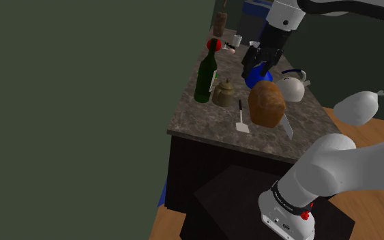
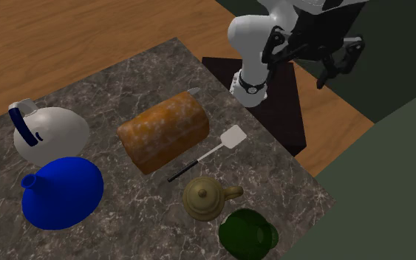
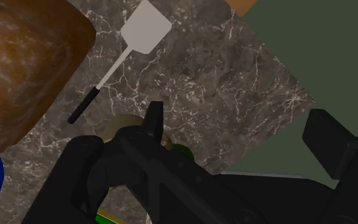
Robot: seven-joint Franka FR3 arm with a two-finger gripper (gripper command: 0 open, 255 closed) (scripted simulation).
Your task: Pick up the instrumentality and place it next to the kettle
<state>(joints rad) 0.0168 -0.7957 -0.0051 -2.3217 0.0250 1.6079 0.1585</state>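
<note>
A spatula [image 1: 241, 117] [image 2: 213, 151] [image 3: 133, 44] with a pale flat blade and thin black handle lies on the marbled counter [image 1: 204, 126], between a brown loaf [image 1: 267, 104] [image 2: 163, 131] and a small brass teapot [image 1: 224, 92] [image 2: 206, 198]. A white kettle [image 1: 291, 87] [image 2: 51, 133] with a blue handle stands beyond the loaf, beside a blue jug [image 1: 258, 78] [image 2: 62, 192]. My gripper [image 1: 258, 65] [image 2: 306, 63] [image 3: 241, 127] hangs open high above the counter, over the brass teapot and the bottle, with nothing between its fingers.
A tall green bottle [image 1: 206, 75] [image 2: 247, 233] stands by the brass teapot near the counter's wall-side edge. A knife [image 1: 287, 126] lies by the loaf. Small items sit at the counter's far end [image 1: 228, 37]. A white sack-like object [image 1: 357, 106] shows off the counter's right.
</note>
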